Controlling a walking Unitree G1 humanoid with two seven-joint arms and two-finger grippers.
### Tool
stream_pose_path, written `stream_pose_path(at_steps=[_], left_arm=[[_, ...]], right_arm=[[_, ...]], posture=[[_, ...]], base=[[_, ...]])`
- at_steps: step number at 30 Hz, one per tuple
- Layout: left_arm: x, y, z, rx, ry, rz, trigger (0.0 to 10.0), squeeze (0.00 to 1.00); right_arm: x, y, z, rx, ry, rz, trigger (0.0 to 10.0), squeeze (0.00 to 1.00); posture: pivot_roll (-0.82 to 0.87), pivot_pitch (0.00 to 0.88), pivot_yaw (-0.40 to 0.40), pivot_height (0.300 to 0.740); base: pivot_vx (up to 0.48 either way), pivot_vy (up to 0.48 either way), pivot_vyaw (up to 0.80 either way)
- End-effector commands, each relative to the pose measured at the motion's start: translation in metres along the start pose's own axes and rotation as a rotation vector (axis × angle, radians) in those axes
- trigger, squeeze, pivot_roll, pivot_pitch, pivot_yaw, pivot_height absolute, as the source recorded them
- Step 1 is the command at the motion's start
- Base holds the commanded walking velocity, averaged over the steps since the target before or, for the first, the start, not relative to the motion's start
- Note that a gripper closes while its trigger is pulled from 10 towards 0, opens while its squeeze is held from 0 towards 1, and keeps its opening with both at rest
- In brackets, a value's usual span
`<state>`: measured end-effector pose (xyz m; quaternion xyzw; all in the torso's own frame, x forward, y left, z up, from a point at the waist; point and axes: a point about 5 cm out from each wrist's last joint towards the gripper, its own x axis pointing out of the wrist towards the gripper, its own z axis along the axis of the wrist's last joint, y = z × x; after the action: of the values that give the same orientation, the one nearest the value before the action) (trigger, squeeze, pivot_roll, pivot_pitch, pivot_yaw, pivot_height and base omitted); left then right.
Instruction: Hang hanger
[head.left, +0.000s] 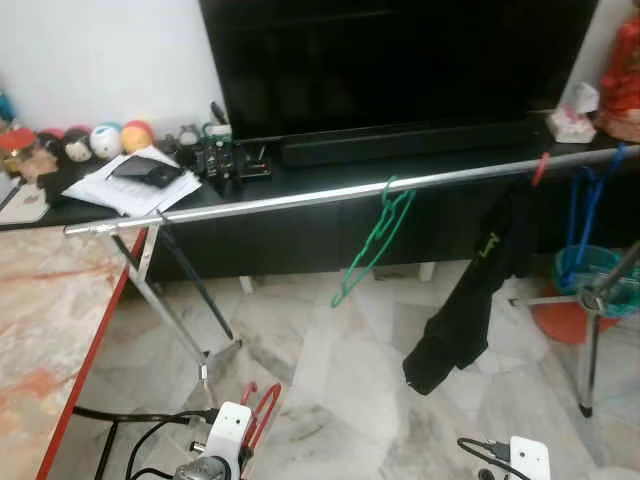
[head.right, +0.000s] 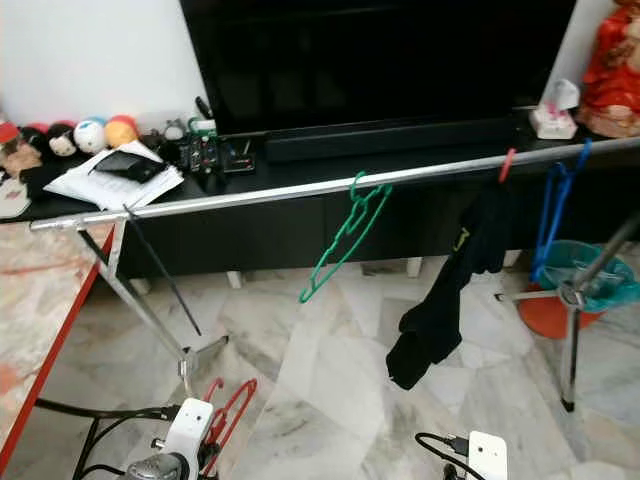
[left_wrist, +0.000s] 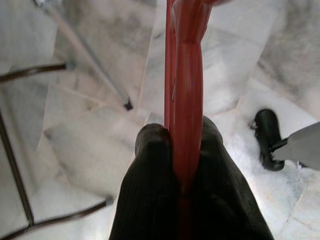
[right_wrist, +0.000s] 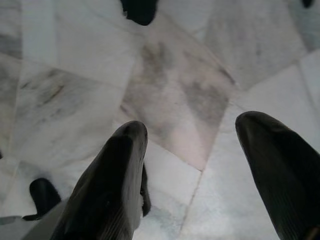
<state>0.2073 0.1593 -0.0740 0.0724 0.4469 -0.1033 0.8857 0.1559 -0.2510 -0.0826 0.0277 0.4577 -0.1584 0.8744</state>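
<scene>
My left gripper (left_wrist: 182, 142) is shut on a red plastic hanger (left_wrist: 184, 75), held low near the floor; the same red hanger (head.left: 262, 410) shows beside my left wrist at the bottom of the eye views. Ahead, a long silver rail (head.left: 330, 193) spans the room. On it hang a green hanger (head.left: 375, 240), a black garment (head.left: 470, 300) on a red hanger hook (head.left: 541, 168), and a blue hanger (head.left: 588, 210). My right gripper (right_wrist: 192, 132) is open over bare marble floor, nothing between its fingers.
A black TV stand (head.left: 300, 225) with a big TV (head.left: 400, 60) runs behind the rail, cluttered with papers (head.left: 125, 185) and toys. A marble table with a red edge (head.left: 95, 350) lies at my left. Rack legs (head.left: 175, 325), cables and a teal basket (head.left: 590, 270) stand on the floor.
</scene>
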Motion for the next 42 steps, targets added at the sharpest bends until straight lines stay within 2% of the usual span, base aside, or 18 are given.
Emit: stream_pose_path(at_steps=[1, 4, 6, 9, 13, 22, 29, 33, 36, 38, 41, 42], left_arm=[[-0.001, 0.006, -0.001, 0.016, -0.003, 0.017, 10.0, 0.0], [-0.001, 0.007, 0.004, 0.024, -0.028, 0.008, 10.0, 0.0], [0.0, 0.009, 0.02, 0.064, -0.093, -0.016, 10.0, 0.0], [-0.001, 0.014, 0.03, 0.127, -0.14, -0.028, 10.0, 0.0], [-0.003, 0.018, 0.04, 0.153, -0.207, -0.041, 10.0, 0.0], [-0.011, 0.021, 0.046, 0.213, -0.338, -0.135, 10.0, 0.0], [-0.03, 0.025, 0.053, 0.303, -0.52, -0.162, 10.0, 0.0], [-0.038, 0.027, 0.054, 0.304, -0.578, -0.14, 10.0, 0.0], [-0.049, 0.024, 0.056, 0.32, -0.644, -0.136, 10.0, 0.0], [-0.063, 0.022, 0.059, 0.334, -0.704, -0.131, 10.0, 0.0], [-0.068, 0.022, 0.06, 0.337, -0.721, -0.127, 10.0, 0.0], [-0.08, 0.023, 0.063, 0.347, -0.747, -0.124, 10.0, 0.0]], right_arm=[[-0.001, 0.002, -0.005, 0.001, 0.019, 0.005, 10.0, 0.0], [-0.001, 0.002, -0.005, 0.001, 0.019, 0.005, 10.0, 0.0], [-0.001, 0.001, -0.005, -0.001, 0.019, 0.004, 10.0, 0.0], [-0.001, 0.001, -0.005, -0.003, 0.019, 0.004, 10.0, 0.0], [-0.001, 0.001, -0.005, -0.003, 0.019, 0.004, 10.0, 0.0], [-0.001, 0.0, -0.005, -0.009, 0.02, 0.004, 10.0, 0.0], [-0.001, -0.001, -0.005, -0.014, 0.02, 0.004, 10.0, 0.0], [-0.001, -0.001, -0.005, -0.015, 0.02, 0.004, 10.0, 0.0], [-0.001, -0.001, -0.004, -0.017, 0.02, 0.004, 10.0, 0.0], [-0.001, -0.001, -0.004, -0.019, 0.02, 0.005, 10.0, 0.0], [-0.001, -0.001, -0.004, -0.019, 0.02, 0.005, 10.0, 0.0], [-0.001, -0.001, -0.004, -0.021, 0.02, 0.005, 10.0, 0.0]], posture=[[-0.08, 0.0, 0.08, 0.74], [-0.08, 0.0, 0.08, 0.74], [-0.08, 0.0, 0.08, 0.74], [-0.08, 0.0, 0.08, 0.74], [-0.08, 0.0, 0.081, 0.74], [-0.07, 0.0, 0.082, 0.74], [-0.06, 0.0, 0.082, 0.74], [-0.06, 0.0, 0.082, 0.74], [-0.05, 0.0, 0.081, 0.74], [-0.05, 0.0, 0.08, 0.74], [-0.05, 0.0, 0.079, 0.74], [-0.04, 0.0, 0.077, 0.74]], base=[[0.0, 0.0, 0.0], [0.0, 0.0, 0.0], [0.0, 0.0, 0.0], [0.0, 0.0, 0.0], [0.0, 0.0, 0.0], [0.0, 0.0, 0.0], [0.0, 0.0, 0.0], [0.0, 0.0, 0.0], [0.0, 0.0, 0.0], [0.0, 0.0, 0.0], [0.0, 0.0, 0.0], [0.0, 0.0, 0.0]])
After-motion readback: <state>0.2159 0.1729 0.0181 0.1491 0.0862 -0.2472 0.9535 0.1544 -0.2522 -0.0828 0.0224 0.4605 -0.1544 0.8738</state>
